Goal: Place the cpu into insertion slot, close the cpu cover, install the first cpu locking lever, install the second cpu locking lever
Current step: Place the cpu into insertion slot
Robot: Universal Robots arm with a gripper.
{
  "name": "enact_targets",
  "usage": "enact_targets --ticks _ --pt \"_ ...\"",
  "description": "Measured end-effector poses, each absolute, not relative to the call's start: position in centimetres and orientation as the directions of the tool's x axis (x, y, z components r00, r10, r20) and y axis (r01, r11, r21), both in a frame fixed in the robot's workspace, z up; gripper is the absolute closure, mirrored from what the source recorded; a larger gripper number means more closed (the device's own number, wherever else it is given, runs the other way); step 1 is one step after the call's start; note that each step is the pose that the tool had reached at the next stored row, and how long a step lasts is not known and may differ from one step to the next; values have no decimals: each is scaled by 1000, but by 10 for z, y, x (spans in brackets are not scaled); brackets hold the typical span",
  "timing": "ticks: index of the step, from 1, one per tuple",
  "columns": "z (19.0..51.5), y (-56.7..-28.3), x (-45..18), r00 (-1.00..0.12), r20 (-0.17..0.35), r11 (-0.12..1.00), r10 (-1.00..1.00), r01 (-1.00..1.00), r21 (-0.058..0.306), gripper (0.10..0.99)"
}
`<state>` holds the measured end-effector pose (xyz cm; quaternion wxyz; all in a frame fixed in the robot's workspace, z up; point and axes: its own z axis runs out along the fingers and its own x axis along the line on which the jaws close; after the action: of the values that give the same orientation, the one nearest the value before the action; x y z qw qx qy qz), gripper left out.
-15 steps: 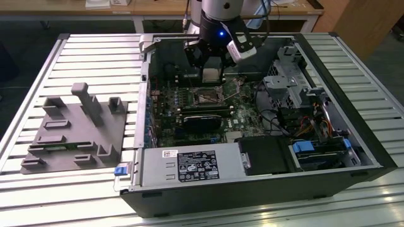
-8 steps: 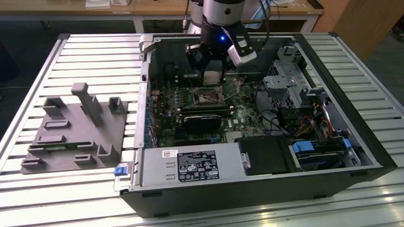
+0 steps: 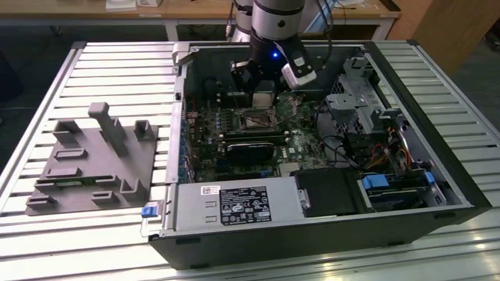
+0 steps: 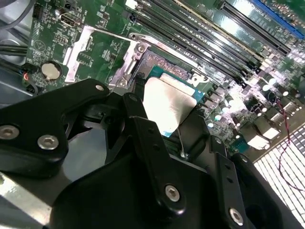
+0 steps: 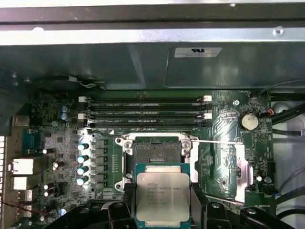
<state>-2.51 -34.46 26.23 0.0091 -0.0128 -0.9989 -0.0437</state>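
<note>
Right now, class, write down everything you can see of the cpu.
The cpu is a small flat square chip: dull silvery metal top with printed text, green board edge round it. It sits between the black fingers of the gripper, gripped on two opposite sides, not yet in the open insertion slot.

Exterior view: high, well back; you look down into the open computer case (image 3: 312, 240).
Both wrist views: close, facing the motherboard (image 5: 217, 109); they share the insertion slot (image 5: 156, 153).
</note>
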Motion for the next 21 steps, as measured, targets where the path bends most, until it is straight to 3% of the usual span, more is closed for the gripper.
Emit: enact_targets --ticks 6,21 --pt "262 -345 -25 -999 19 996 34 35 87 545" --pt "261 -345 -25 -954 19 950 299 300 87 545"
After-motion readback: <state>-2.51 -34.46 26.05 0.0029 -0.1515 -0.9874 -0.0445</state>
